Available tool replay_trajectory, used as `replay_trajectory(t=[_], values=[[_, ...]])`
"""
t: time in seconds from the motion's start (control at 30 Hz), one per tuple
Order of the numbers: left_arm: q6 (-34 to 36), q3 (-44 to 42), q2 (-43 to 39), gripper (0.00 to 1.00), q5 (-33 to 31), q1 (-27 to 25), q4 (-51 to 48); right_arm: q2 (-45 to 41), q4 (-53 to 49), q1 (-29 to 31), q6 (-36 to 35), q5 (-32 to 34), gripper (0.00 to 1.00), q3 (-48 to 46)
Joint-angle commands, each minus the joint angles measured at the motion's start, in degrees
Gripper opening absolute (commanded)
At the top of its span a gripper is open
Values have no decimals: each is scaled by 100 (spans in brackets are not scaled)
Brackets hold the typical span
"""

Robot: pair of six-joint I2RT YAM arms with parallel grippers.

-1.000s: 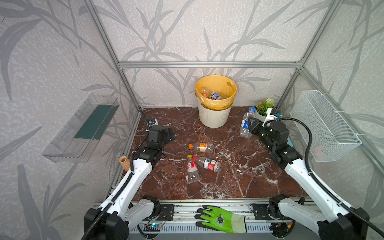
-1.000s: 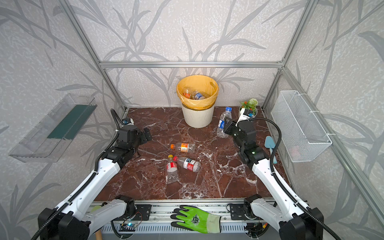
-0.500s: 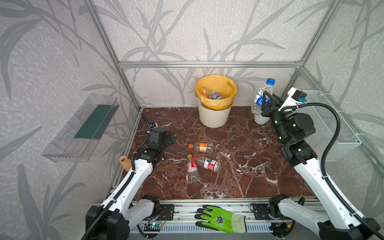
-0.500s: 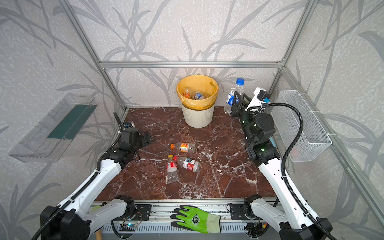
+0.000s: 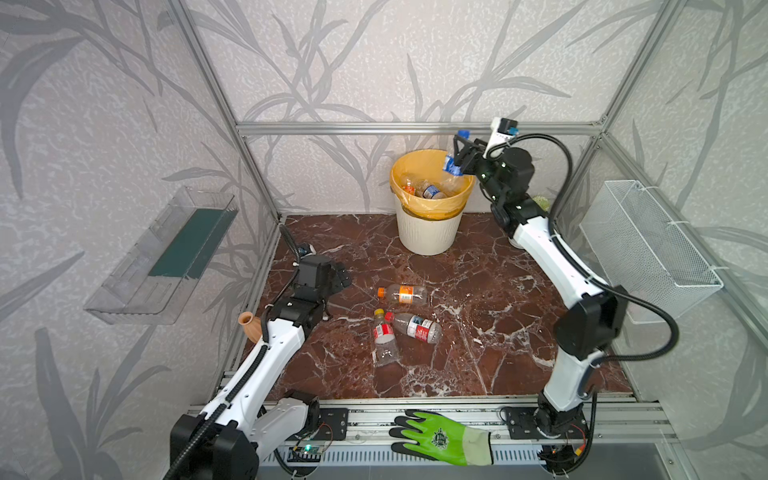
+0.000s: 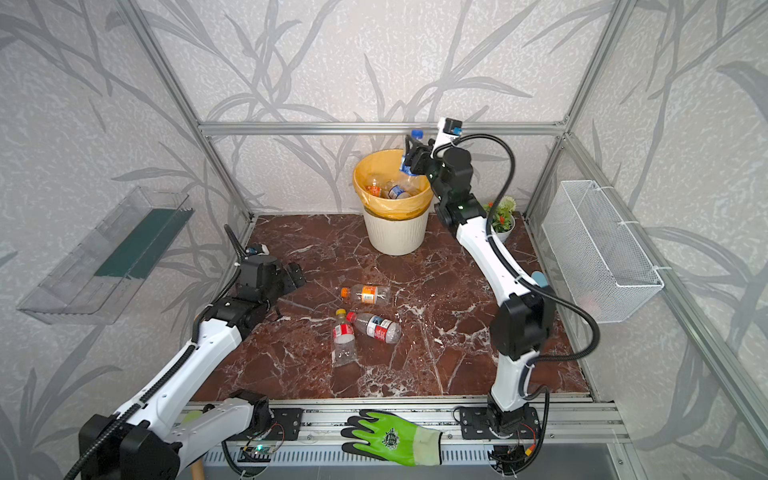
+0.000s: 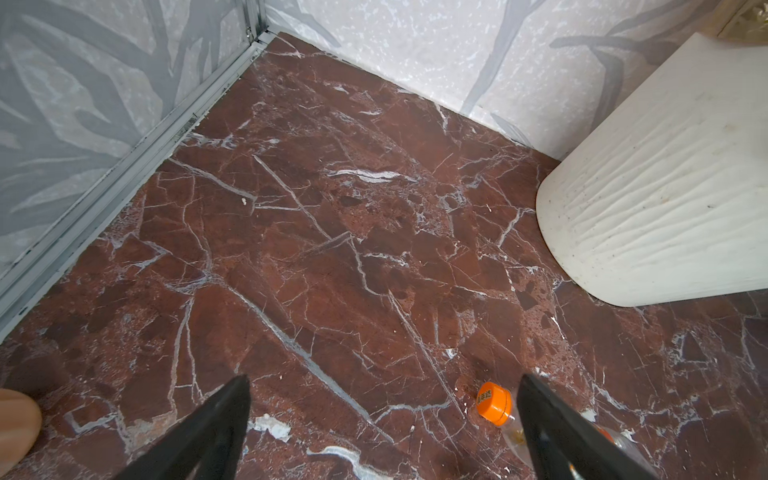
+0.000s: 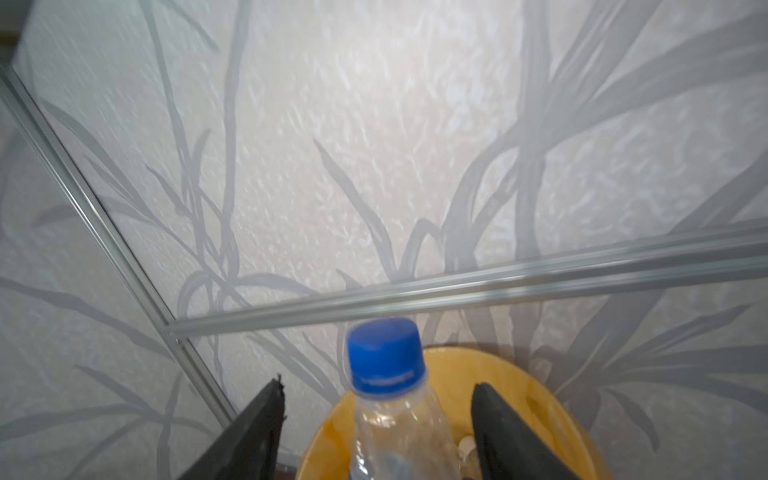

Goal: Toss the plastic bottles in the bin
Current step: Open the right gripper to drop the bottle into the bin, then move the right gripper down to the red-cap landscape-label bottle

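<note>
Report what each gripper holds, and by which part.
Left gripper: open, nothing held. Right gripper: jaws stand apart from the blue-capped bottle between them above the bin; it seems loose, not gripped.

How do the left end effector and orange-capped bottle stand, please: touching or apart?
Apart: both top views show bare floor between the left end effector and the orange-capped bottle.
</note>
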Motion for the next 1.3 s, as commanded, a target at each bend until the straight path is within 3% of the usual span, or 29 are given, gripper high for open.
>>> replay_trajectory(t=[0.0,0.13,0.37,0.57,0.73,0.87,1.03,1.27], values=[[-87,97,-2,99,16,21,-113,4,-1686,-272,-108,-280,88,1044],[8,155,-54,99,-21,21,-143,-1184,-362,-339,-217,-34,89,-340],[-18,112,-198,99,3,21,-185,-3011,674,-396,-144,-96,91,-2767],[12,-12,-248,99,198,14,-213,-4328,679,-536,-197,-200,91,-4846],[-113,-55,-276,99,158,-74,-448,-5157,344,-605,-187,-772,86,-6292],[-345,-195,-356,99,100,-157,-496,-5446,-22,-201,-339,-1213,83,-7145],[-550,-319,-389,99,-375,-631,-694,-5441,-469,974,-830,-865,83,-7670],[-643,-399,-419,99,-555,-700,-692,-4375,-1334,2150,-1346,-897,86,-7343]])
